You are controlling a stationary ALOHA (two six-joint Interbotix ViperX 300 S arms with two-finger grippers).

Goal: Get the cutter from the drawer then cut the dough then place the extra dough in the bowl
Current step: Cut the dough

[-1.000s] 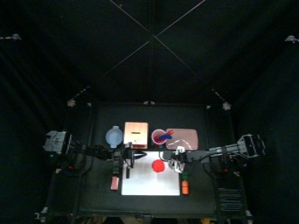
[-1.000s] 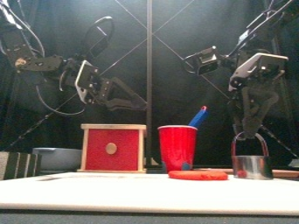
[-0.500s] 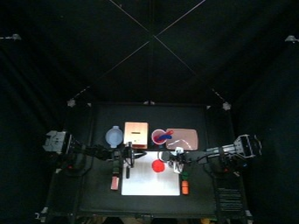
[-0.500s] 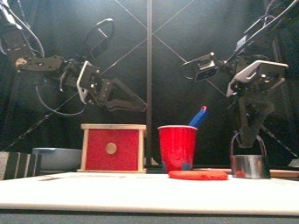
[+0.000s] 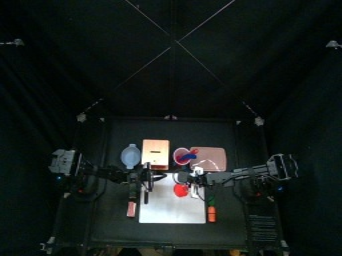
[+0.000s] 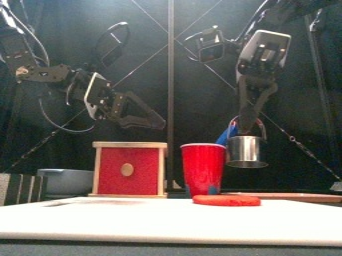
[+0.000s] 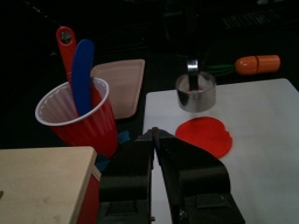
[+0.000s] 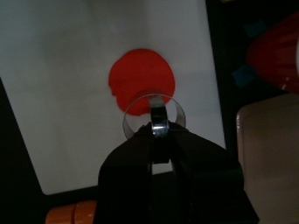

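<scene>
1. The right claw point(image 6: 239, 127) is clenched on the flat metal strap handle of the cutter point(image 6: 245, 151), pinching the loop at its top.
2. The cutter is a short, shiny metal cylinder. It hangs in the air with its axis upright, handle up and open rim facing down (any tilt is slight). It is clear of the white cutting board point(image 6: 160, 222) and sits above and a little right of the dough point(image 6: 225, 200) in the front view.
3. The dough is a flat, smooth red disc lying whole on the board.
4. The left claw point(image 7: 153, 149) is pressed shut with nothing in it, held high at the left above the wooden box point(image 6: 130, 168).
5. The box is pale and square, with its red drawer front facing near.
6. Just right of the box, the red cup point(image 6: 203, 168) holds a blue knife point(image 7: 82, 74) and a red knife point(image 7: 65, 48), both sticking out of its mouth.
7. Left of the box on the surface stands the blue-grey bowl point(image 6: 64, 180) (its inside is hidden). The flat pink tray point(image 7: 122, 79) lies beyond the cup.
</scene>
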